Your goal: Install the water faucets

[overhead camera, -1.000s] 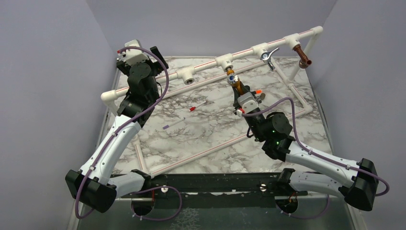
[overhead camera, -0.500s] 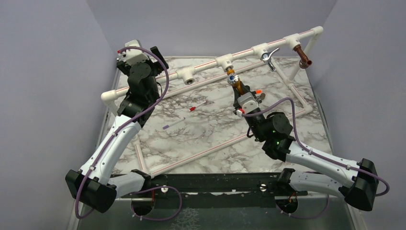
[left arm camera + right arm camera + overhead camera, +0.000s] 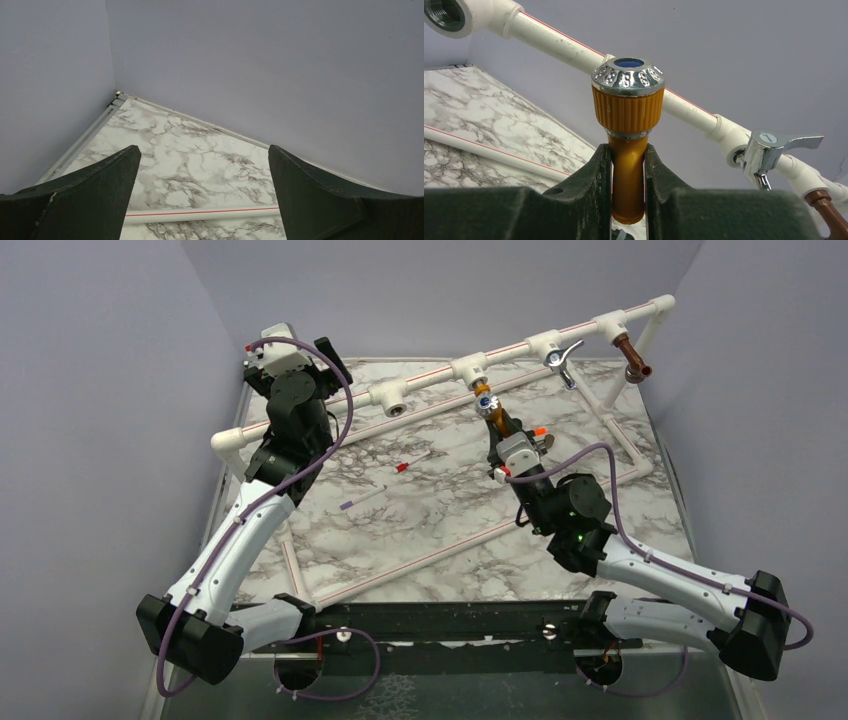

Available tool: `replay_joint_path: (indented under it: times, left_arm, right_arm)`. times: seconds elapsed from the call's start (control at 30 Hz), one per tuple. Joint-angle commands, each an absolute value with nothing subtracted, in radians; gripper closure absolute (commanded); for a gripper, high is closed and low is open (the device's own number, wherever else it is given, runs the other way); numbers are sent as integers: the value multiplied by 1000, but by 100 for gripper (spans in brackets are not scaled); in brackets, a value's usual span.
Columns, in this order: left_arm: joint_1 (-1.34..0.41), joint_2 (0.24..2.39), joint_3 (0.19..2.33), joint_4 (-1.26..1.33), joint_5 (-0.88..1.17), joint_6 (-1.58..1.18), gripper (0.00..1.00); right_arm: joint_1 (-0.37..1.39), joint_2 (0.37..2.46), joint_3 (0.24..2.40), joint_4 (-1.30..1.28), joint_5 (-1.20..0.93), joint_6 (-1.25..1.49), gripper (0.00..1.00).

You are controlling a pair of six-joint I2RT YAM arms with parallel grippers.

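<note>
Mustard-yellow spouted faucet with silvery knob [image 3: 628, 107] is pinched by the right gripper [image 3: 628, 156] just beside the white plastic pipe [image 3: 549, 35]; left gripper [image 3: 202, 150] hangs spread wide.

Logging even, diffuse overhead light in all views; casting only faint, soft shadows on the marble table [image 3: 440, 530]. Catching small glints on the mustard-yellow faucet [image 3: 628, 100] knob and the chrome faucet [image 3: 769, 150]. Rendering left gripper fingers [image 3: 75, 200] near-black (detail crushed). Resolving edges crisply overhead.
</note>
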State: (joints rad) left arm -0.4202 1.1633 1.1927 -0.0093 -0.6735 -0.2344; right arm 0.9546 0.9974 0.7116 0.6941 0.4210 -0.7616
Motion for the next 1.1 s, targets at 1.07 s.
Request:
replay_joint_path:
  times: [1.07]
  left_arm:
    - [-443,1206,1079,-341,-570,-186,1]
  right_arm:
    - [868,1041,753,692,374,-458,99]
